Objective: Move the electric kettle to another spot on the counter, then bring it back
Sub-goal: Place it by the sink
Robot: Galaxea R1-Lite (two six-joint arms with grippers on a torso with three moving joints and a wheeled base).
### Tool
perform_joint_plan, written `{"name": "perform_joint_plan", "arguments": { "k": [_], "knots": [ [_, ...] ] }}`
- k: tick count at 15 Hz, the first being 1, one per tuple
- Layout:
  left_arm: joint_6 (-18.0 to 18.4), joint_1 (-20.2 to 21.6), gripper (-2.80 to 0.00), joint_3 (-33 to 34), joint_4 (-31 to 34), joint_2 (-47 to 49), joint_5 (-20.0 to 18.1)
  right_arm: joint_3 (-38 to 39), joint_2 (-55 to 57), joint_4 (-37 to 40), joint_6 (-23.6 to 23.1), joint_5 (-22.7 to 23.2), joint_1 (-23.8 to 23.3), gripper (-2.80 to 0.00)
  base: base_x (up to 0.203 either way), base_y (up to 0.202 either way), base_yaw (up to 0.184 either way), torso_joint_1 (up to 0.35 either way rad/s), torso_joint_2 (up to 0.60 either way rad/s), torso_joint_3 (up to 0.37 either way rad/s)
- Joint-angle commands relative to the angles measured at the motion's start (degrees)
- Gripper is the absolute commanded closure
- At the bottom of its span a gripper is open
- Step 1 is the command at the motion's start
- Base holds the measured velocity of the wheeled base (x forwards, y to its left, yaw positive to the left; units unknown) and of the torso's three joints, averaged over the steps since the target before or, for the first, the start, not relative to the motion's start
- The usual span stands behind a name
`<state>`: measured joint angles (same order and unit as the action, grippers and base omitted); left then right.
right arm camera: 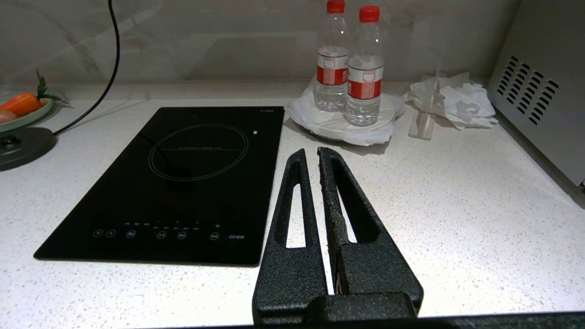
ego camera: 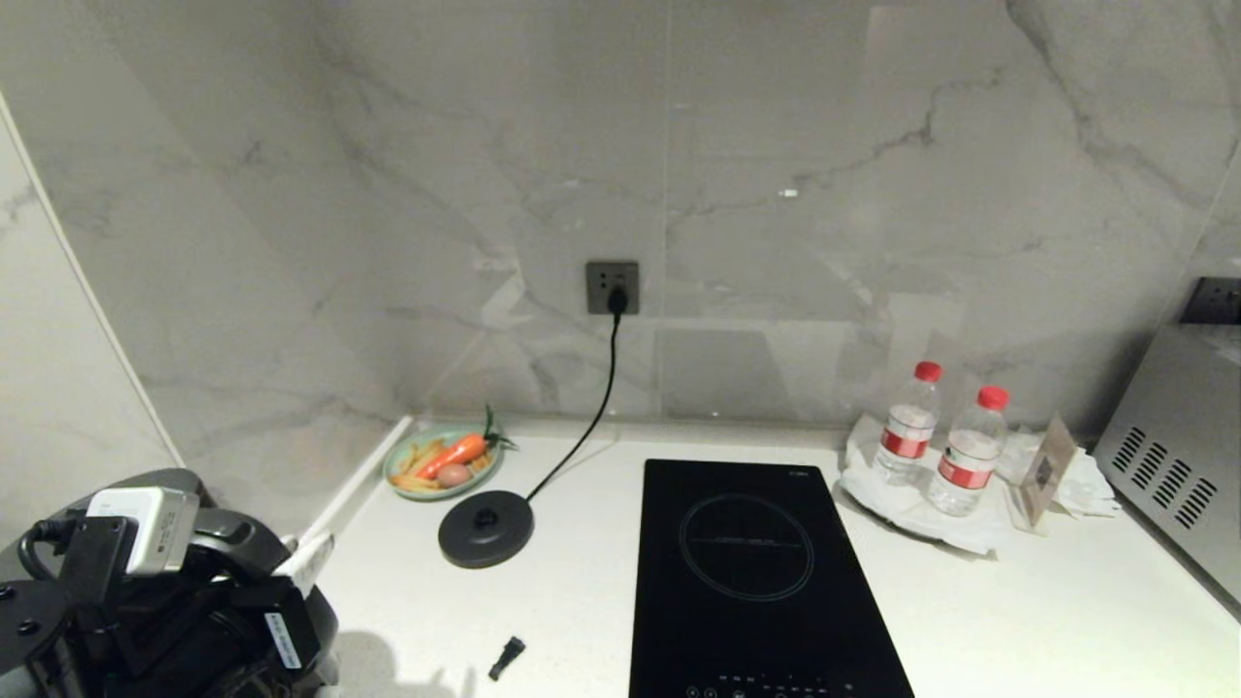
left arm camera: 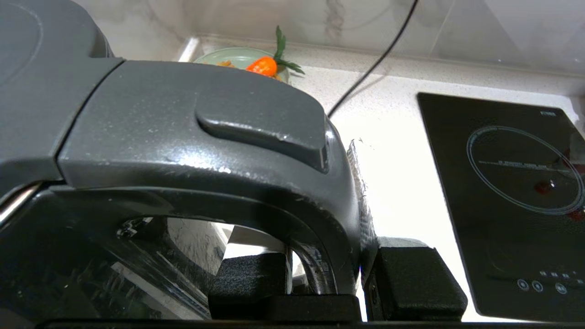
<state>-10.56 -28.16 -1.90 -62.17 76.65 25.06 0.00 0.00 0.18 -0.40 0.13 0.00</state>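
Left hand [left arm camera: 327,278]: at the near left corner of the scene, fingers [left arm camera: 249,278] closed narrowly on the loop handle of the tall glossy black electric kettle [left arm camera: 183,151]; one finger sits inside the loop, the other outside it.
Kettle position: near left, mostly hidden behind the arm in the head view; well apart from its base. Whether it is lifted or standing on the bench cannot be told.
Right hand [right arm camera: 315,155]: low over the near middle of the white speckled stone bench [ego camera: 1018,611], fingers nearly together, holding nothing.
Loose item: small black object [ego camera: 506,657] on the bench near the front edge; identity unclear.
Middle ground: black glass cooktop [ego camera: 766,572] set in the bench; flat round black corded base disc [ego camera: 485,527] left of it, bare.
Far: green plate of food with an orange carrot [ego camera: 441,463]; two clear red-capped water bottles [ego camera: 945,444] on white paper; grey wall socket [ego camera: 612,287] with the cord plugged in.
Progress, judged: the kettle is off its base and in hand, so the outward move appears under way or done; return to the base remains.
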Motion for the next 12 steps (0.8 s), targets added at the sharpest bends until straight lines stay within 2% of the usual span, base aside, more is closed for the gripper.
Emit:
{"name": "perform_joint_plan", "arguments": {
  "k": [1,3,12],
  "knots": [
    [-0.1,-0.1,0.00,0.0,-0.3,0.1,0.2,0.0,0.0,0.0,0.0,0.0,0.0,0.00,0.000,0.000,0.000,0.000,0.00,0.000],
    [0.0,-0.1,0.00,-0.3,-0.3,0.0,0.2,0.0,0.0,0.0,0.1,0.0,0.0,0.00,0.001,-0.009,0.091,0.006,0.01,0.002],
    [0.3,-0.1,0.00,-0.8,-0.4,0.0,0.1,0.0,0.0,0.0,0.0,0.0,0.0,0.00,-0.002,-0.009,0.176,0.002,0.00,0.002]
  ]
}}
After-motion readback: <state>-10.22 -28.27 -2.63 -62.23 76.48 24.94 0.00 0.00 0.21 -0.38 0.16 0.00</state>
